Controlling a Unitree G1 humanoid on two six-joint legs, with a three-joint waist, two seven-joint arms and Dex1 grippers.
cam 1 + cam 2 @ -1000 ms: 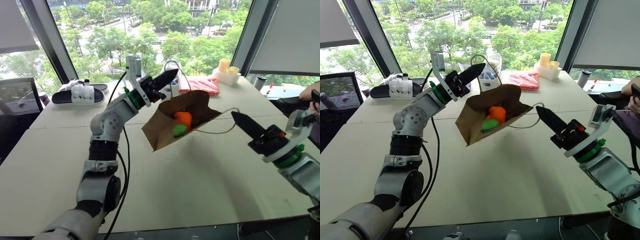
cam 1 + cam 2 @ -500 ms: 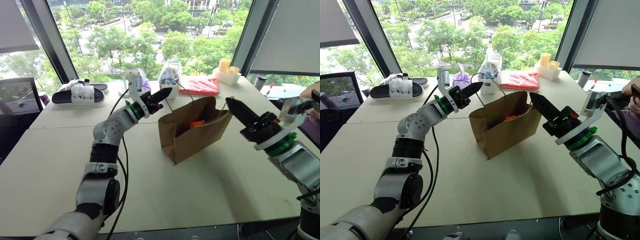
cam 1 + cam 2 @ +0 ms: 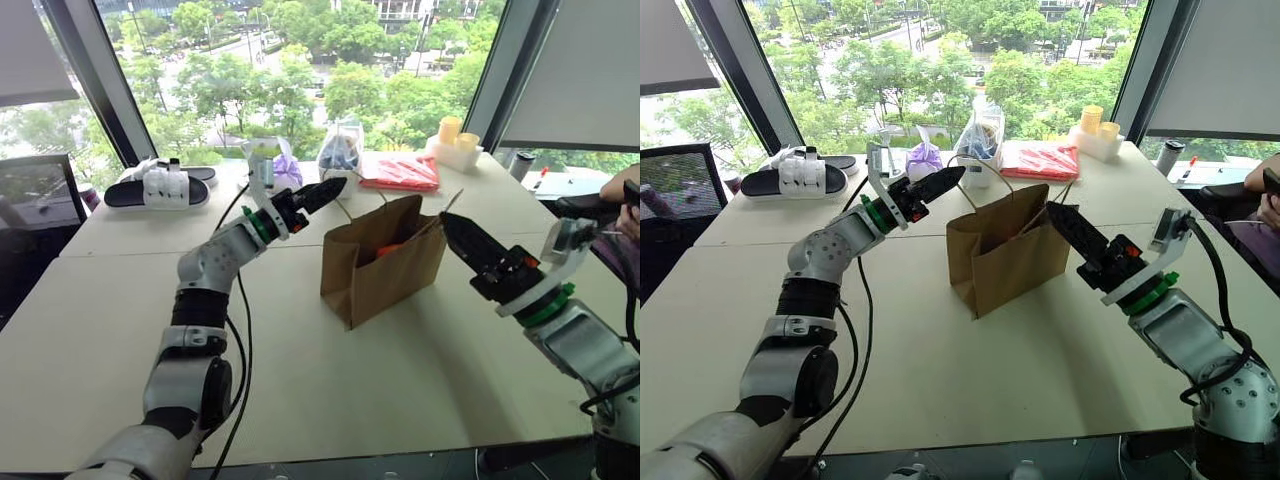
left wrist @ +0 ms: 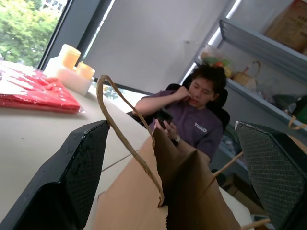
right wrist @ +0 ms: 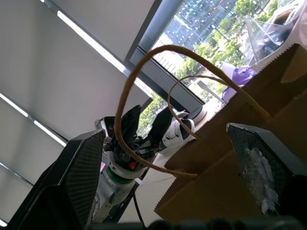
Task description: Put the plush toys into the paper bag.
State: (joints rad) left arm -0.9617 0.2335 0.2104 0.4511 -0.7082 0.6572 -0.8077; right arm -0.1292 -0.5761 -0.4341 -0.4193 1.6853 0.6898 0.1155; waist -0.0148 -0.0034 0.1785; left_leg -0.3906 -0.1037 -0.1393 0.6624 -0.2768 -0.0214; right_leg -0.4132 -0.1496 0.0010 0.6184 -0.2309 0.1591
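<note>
The brown kraft paper bag (image 3: 384, 258) stood upright, orange plush toy (image 3: 391, 249) inside, both grippers (image 3: 322, 191) (image 3: 455, 232) wide open, empty.

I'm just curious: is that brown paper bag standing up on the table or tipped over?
Upright. The paper bag stands on its base on the table, mouth open upward, a bit of orange showing inside.

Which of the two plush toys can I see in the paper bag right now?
The orange plush toy: a strip of bright orange shows just inside the mouth of the upright paper bag. The green one cannot be made out.
</note>
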